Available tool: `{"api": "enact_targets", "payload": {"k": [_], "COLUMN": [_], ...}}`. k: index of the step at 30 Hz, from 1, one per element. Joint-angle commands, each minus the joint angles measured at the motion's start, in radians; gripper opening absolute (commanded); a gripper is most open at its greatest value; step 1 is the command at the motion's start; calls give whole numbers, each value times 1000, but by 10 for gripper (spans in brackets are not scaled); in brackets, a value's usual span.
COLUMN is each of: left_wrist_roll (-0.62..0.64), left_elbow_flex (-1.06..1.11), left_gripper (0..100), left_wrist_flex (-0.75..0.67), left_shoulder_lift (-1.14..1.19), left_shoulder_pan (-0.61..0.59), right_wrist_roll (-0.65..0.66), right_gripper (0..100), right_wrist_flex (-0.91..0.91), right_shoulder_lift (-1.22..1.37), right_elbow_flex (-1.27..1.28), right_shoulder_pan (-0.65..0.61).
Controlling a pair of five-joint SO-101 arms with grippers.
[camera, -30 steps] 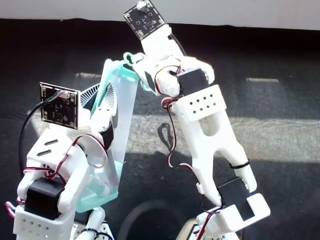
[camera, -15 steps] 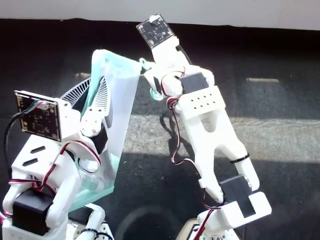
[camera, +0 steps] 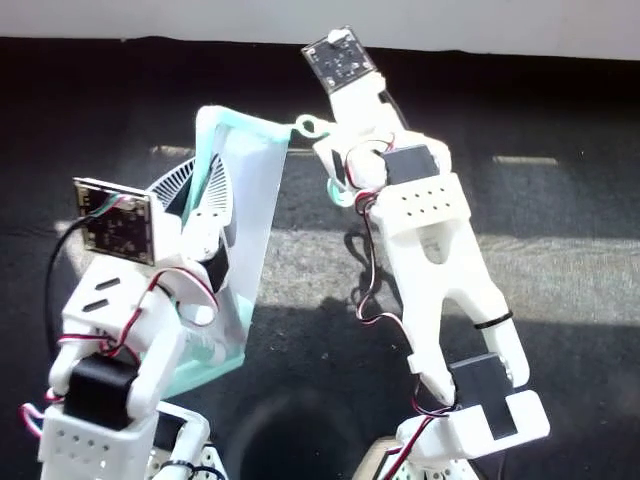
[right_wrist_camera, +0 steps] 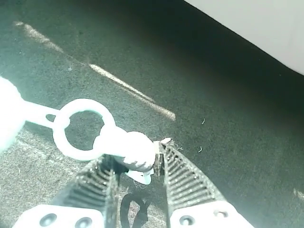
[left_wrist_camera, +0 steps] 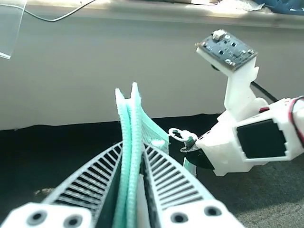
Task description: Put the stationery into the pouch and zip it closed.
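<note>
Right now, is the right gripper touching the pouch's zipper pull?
Touching. In the right wrist view the right gripper pinches the zipper pull by its tab, with no gap; the ring juts out ahead.

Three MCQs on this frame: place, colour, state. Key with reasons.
1. Where is the zipper pull? A) in the right gripper B) lying flat, untouched C) hanging free
2. Colour of the pouch? A) red B) mint green C) black
3. State of the left gripper? A) open B) shut on the pouch C) shut on a pen
Key: 1A, the right gripper pinches the zipper pull; 2B, the pouch is translucent mint; 3B, the left gripper clamps the pouch's edge.
</note>
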Motion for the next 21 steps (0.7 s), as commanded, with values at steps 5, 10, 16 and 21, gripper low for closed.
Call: {"api": "enact_targets", "payload": {"k": [5, 10, 16, 21], "left_wrist_roll": [3, 3, 11, 11], "left_elbow_flex": [139, 30, -74, -90], "left_gripper": [13, 15, 136, 139], "left_wrist_flex": [-342, -405, -404, -404], "left_shoulder_lift": [124, 409, 676, 723], "left_shoulder_pan": [-31, -27, -31, -31], "right_wrist_roll": [6, 6, 6, 6], "right_gripper": [5, 6, 6, 24], "right_wrist_flex": [-131, -156, -125, -117], "right_shoulder_lift": [-8, 90, 107, 113], "right_elbow_flex": [-2, -10, -8, -2], "right_shoulder_pan": [93, 99, 110, 110]}}
